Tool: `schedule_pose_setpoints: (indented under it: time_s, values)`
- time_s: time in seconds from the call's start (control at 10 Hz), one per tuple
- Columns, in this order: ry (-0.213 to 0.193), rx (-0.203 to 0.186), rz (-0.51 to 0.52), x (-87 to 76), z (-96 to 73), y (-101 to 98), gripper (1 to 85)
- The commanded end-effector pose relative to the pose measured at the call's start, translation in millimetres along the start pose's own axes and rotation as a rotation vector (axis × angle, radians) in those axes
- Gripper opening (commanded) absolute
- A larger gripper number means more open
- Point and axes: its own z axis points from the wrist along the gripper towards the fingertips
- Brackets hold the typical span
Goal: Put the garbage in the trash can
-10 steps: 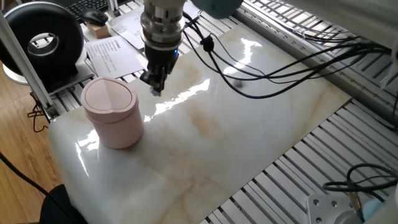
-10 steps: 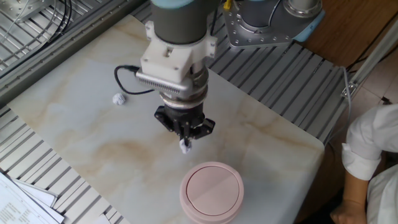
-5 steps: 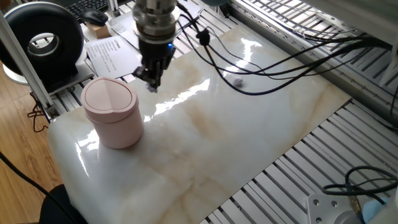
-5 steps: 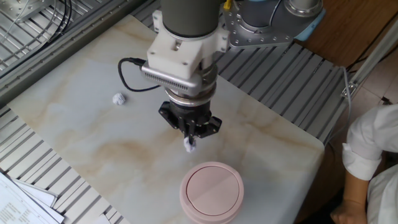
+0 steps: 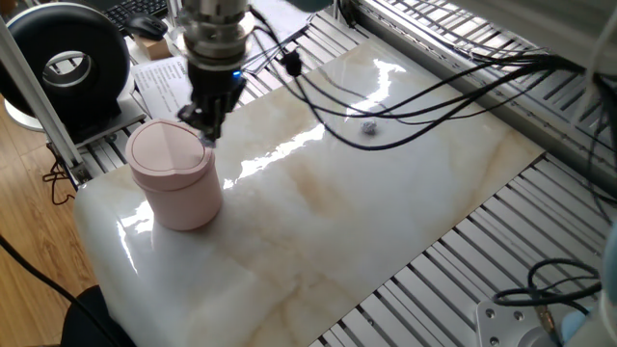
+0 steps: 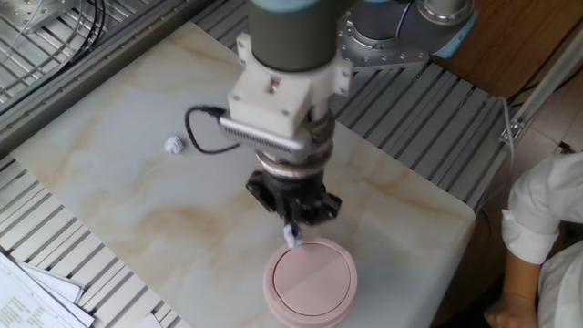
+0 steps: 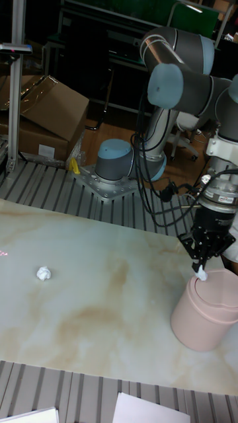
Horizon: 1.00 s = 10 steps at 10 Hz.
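The trash can [image 5: 175, 176] [image 6: 309, 284] [image 7: 205, 310] is a pale pink cylinder with a rounded swing lid, standing at one end of the marble slab. My gripper [image 5: 205, 134] [image 6: 292, 235] [image 7: 200, 272] hangs just above the lid's rim, shut on a tiny white wad of garbage [image 6: 293, 238] [image 7: 201, 273] pinched at its fingertips. A second wad of garbage [image 5: 368, 126] [image 6: 174, 144] [image 7: 43, 273] lies loose on the slab, far from the can.
Printed paper sheets [image 5: 172, 82] and a black round device [image 5: 72, 60] sit beyond the slab's end near the can. Black cables [image 5: 405, 101] trail from the arm over the slab. A person's white sleeve [image 6: 547, 237] shows at the edge.
My gripper has carried the wad across the slab toward the trash can and now hangs over the lid's edge. The loose wad has not moved.
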Motion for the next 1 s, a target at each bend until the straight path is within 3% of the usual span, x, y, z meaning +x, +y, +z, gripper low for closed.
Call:
schedule_pose_setpoints:
  time_s: [0.0, 0.3, 0.5, 0.6, 0.7, 0.9]
  values:
    - [-0.023, -0.017, 0.004, -22.6, 12.5, 21.4, 1.3]
    - [-0.03, 0.003, -0.031, -32.0, 29.3, 12.3, 1.3]
    - [-0.011, 0.047, -0.099, -26.6, 34.1, -5.7, 3.0]
    - [-0.001, 0.053, -0.148, -23.3, 31.0, -9.1, 40.3]
    - [0.005, 0.059, -0.205, -21.1, 27.5, -11.7, 67.0]
    - [0.012, 0.068, -0.231, -18.6, 24.7, -14.5, 71.3]
